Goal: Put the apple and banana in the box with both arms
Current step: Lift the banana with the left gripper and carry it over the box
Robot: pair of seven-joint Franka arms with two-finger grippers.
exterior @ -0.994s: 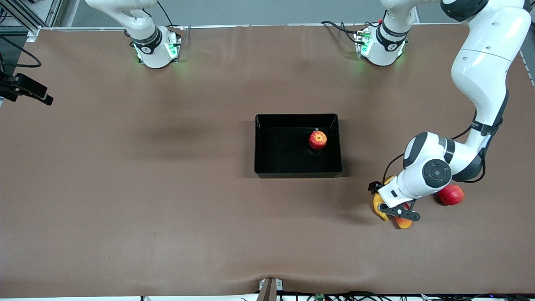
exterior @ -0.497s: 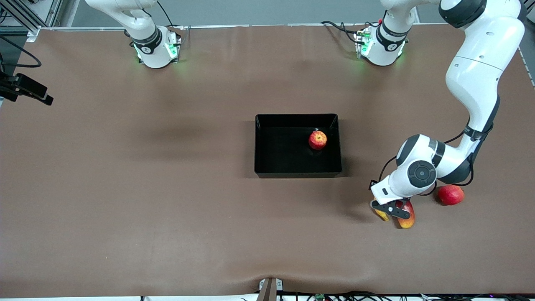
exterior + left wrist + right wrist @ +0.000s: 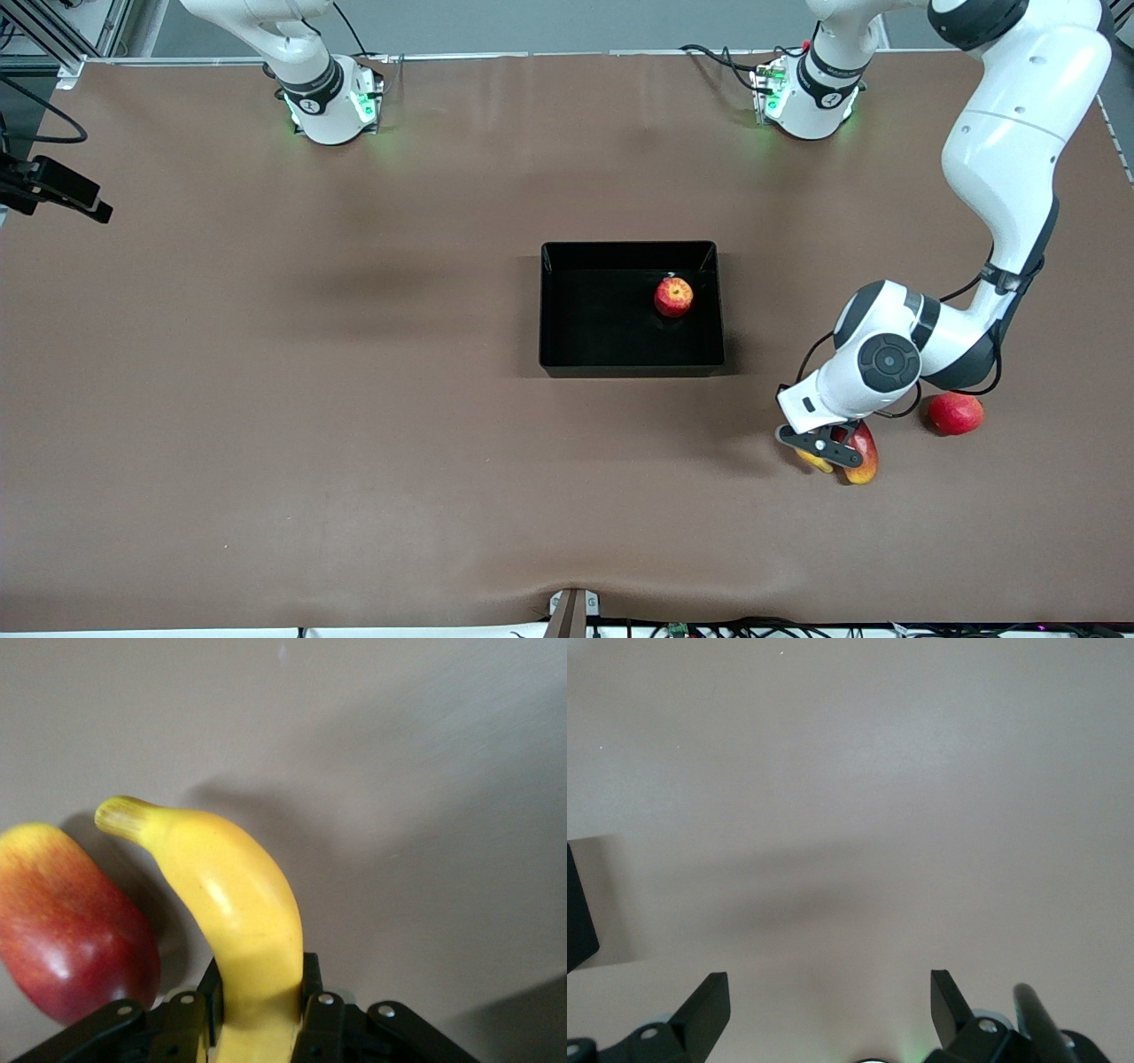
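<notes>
Left wrist and front views: left claw (image 3: 257,1010) clenches banana (image 3: 235,912) near box (image 3: 631,306), apple (image 3: 673,296) inside. Lifting may nudge the nearby mango (image 3: 71,930). Right claw (image 3: 828,1001) waits, released.

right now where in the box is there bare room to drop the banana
The box floor is bare toward the right arm's end; the apple sits toward the left arm's end. It is crowded where the left gripper grips the banana, beside the mango-like fruit.
</notes>
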